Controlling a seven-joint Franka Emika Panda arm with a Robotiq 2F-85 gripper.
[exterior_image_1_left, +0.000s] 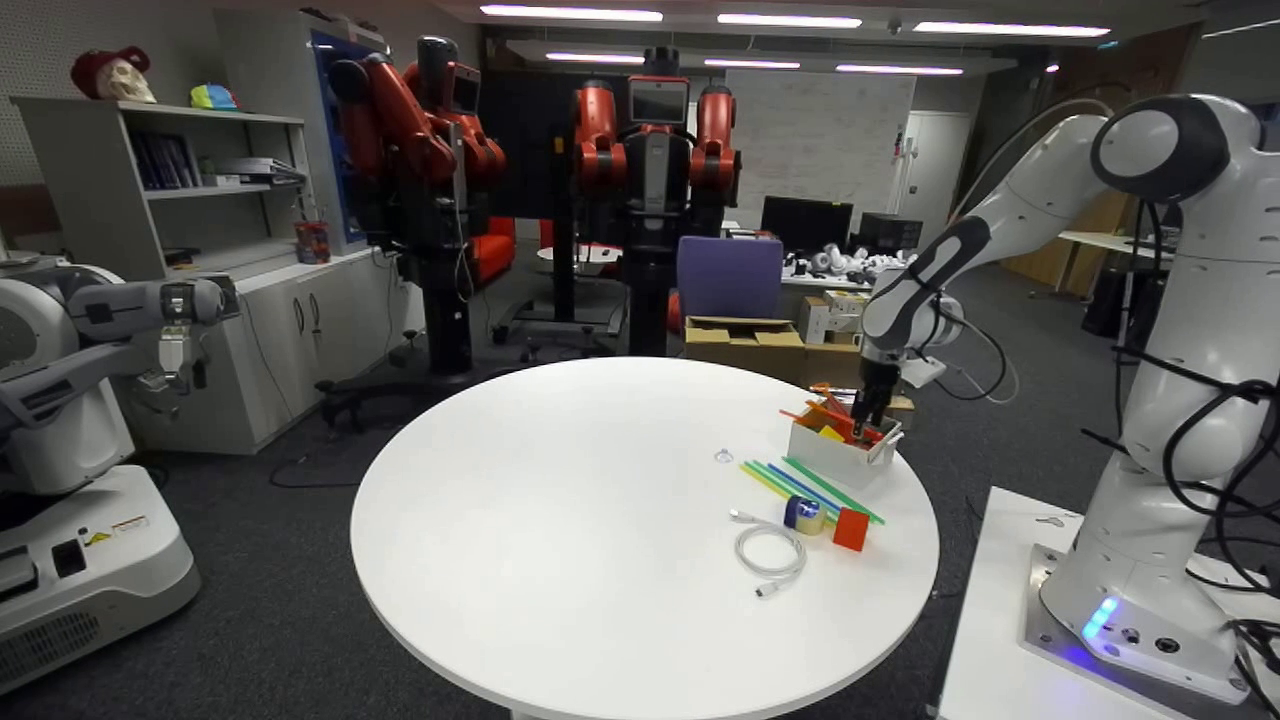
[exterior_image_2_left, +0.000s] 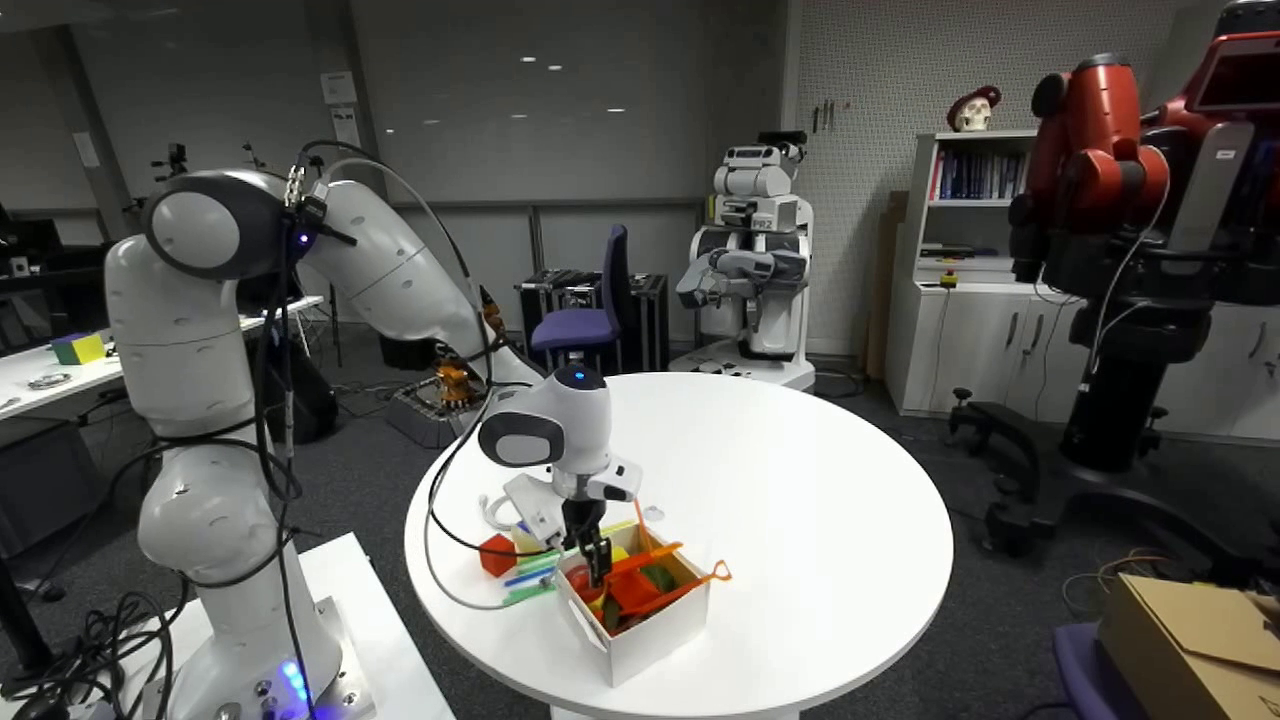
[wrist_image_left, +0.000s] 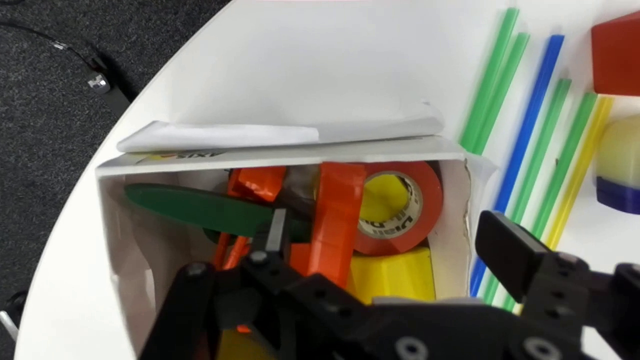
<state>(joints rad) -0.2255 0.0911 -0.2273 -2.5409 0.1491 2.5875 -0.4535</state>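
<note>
My gripper (wrist_image_left: 385, 227) is open, with nothing gripped between its fingers. It points down at a white box (exterior_image_1_left: 836, 458) near the round table's edge, as both exterior views show. In the wrist view the left finger lies over the box's contents. The right finger appears beyond the torn box wall, over the straws; its height above them I cannot tell. Between the fingers appear an orange-red piece (wrist_image_left: 336, 215), a red tape roll (wrist_image_left: 429, 205) and a yellow piece (wrist_image_left: 397, 275). A dark green flat object (wrist_image_left: 195, 206) lies in the box, partly behind the left finger.
Beside the box lie several green straws, a blue straw (wrist_image_left: 530, 120) and a yellow one. A red block (exterior_image_1_left: 850, 529), a blue-and-yellow object (exterior_image_1_left: 804, 516) and a white cable (exterior_image_1_left: 741, 517) are near them. Orange handles (exterior_image_2_left: 715, 574) stick out over the box rim.
</note>
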